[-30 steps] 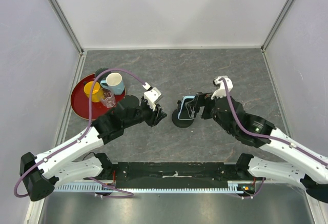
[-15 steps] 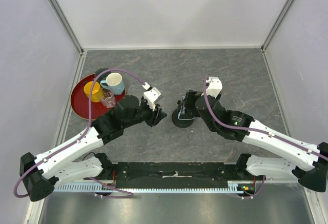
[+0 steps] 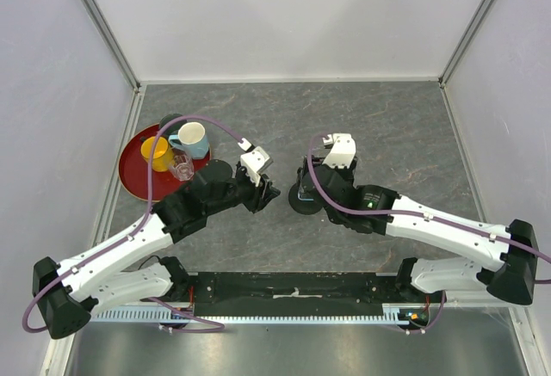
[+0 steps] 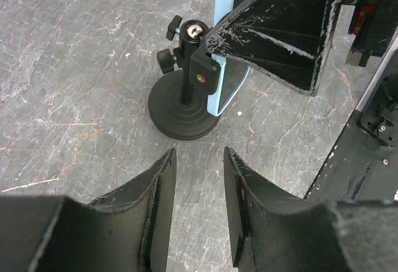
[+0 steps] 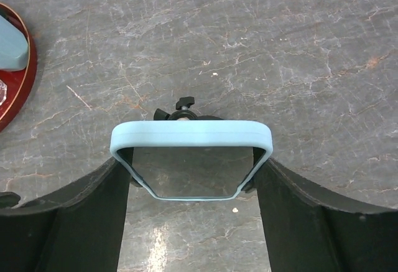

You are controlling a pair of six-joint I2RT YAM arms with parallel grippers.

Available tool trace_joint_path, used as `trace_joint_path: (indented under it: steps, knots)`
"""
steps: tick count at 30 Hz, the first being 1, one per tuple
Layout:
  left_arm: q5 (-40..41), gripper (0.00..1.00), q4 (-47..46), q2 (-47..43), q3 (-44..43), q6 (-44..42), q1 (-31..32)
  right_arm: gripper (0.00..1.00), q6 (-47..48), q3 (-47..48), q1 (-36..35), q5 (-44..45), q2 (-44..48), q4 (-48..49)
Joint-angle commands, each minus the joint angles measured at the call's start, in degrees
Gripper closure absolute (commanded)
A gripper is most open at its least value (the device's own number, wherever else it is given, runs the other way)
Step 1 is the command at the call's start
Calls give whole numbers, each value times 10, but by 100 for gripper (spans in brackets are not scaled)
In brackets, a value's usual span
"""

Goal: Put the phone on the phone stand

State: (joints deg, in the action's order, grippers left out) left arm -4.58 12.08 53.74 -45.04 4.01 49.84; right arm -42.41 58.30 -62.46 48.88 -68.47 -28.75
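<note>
Entry one, right gripper [image 5: 191, 167]: we record it clenched on the phone [image 5: 190, 136], one finger [image 5: 106, 203] on each opposite edge of the light blue case, the screen dark and glassy. The phone stands on edge directly over the phone stand [image 4: 186, 104], its lower corner beside the stem, just above the disc base. We cannot tell whether it sits in the cradle. The right arm reaches across to the stand. Entry two, left gripper [image 4: 199, 155]: jaws parted, grasping nothing, pointed at the stand and near its base, the arm stretched diagonally toward it. Entry three: red tray [image 3: 129, 178], well apart from the stand on the left gripper's side, bearing a light blue mug [image 3: 194, 141] and a yellow cup [image 3: 157, 152].
</note>
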Motion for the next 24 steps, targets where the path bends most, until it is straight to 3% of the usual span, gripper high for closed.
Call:
trace_joint_path:
  steps: [1,6,8,9,18,24]
  knots:
    - [4,57,-11,-13,-17,14,-4,56,-1,41,-11,44,-26,-23]
    - [8,58,-12,-15,-17,14,-4,85,-2,66,-35,75,-63,-81]
    - [9,58,-12,-15,-16,14,-4,90,-2,67,-41,95,-76,-100]
    - [10,58,-11,-17,-16,14,-4,100,-1,70,-46,97,-81,-109]
    - [12,58,-12,-16,-15,14,-4,100,-3,80,-55,124,-107,-164]
    - [11,58,-12,-13,-15,14,-4,100,9,45,-50,61,-51,-56]
